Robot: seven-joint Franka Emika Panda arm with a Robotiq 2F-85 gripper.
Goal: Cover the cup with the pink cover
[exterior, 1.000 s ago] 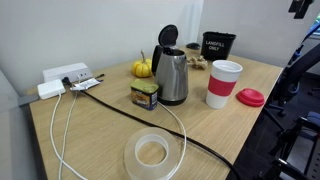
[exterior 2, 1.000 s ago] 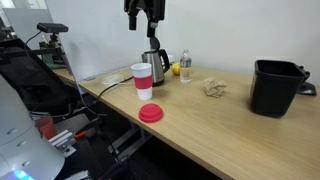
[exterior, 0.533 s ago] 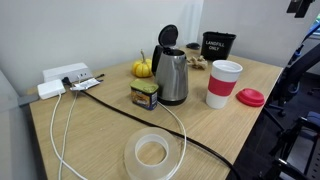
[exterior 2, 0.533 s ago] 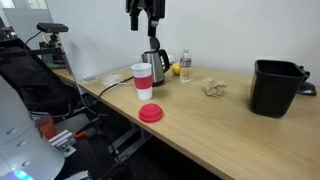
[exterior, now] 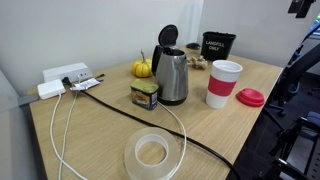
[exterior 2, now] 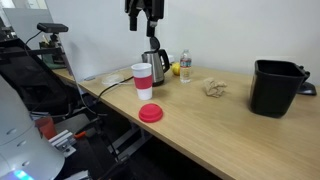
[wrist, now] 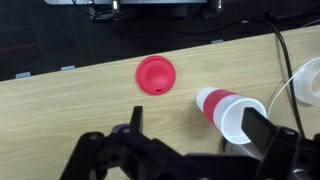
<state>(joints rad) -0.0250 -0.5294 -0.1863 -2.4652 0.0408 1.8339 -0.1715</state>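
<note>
Standing between kettle [exterior: 172, 77] and pink cover [exterior: 250, 97], the cup [exterior: 223, 84] — open-topped

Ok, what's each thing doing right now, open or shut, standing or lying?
cup, upright, no lid on.
pink cover, flat on the table beside the cup.
kettle, upright, lid flipped open.
tape roll, lying flat.
jaws, open, empty, high above the table.

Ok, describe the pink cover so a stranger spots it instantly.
On the table, find the steel kettle; a red-banded white cup stands beside it. The pink cover lies flat by that cup at the table edge, a solid disc unlike the hollow tape roll.
</note>
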